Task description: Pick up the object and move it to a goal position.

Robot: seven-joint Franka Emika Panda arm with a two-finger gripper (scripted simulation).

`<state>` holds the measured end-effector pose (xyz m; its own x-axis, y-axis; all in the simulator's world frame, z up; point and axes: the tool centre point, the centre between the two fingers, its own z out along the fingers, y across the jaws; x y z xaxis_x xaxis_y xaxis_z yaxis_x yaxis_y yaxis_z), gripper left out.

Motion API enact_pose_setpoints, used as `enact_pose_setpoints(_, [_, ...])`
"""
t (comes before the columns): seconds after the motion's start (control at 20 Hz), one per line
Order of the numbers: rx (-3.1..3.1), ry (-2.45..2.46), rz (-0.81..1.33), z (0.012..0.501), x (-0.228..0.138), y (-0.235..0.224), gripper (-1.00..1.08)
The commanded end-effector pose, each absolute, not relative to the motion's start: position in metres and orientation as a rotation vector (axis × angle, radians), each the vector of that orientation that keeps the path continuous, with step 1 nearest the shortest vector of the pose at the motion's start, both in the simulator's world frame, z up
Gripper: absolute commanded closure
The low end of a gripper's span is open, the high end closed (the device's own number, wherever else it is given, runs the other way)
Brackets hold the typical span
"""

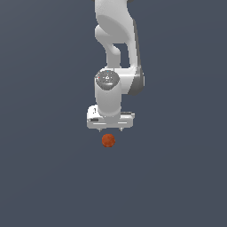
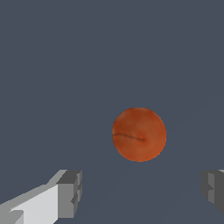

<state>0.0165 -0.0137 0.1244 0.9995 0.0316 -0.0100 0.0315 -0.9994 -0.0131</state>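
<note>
The object is a small orange-red ball (image 1: pixel 108 140) with a mottled surface, lying on the flat dark grey ground. In the wrist view the ball (image 2: pixel 139 134) shows a thin dark line across it. My white gripper (image 1: pixel 111 130) points down just beside and above the ball in the exterior view. In the wrist view the gripper (image 2: pixel 141 189) is open and empty, with one grey fingertip (image 2: pixel 69 193) and the other at the picture's edge (image 2: pixel 213 187). The ball lies beyond the gap between the fingers, not between them, and nothing touches it.
The dark grey ground (image 1: pixel 177 177) spreads evenly all around. The white arm (image 1: pixel 116 48) rises behind the gripper towards the top of the exterior view. No goal marker shows.
</note>
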Motion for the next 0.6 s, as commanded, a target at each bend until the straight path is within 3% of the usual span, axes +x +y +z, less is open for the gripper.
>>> enact_pose_setpoints(0.0, [-3.133, -0.091, 0.009, 0.114, 0.023, -0.019, -0.92])
enact_pose_setpoints(0.55, [-3.137, -0.149, 0.002, 0.097, 0.032, -0.028, -0.92])
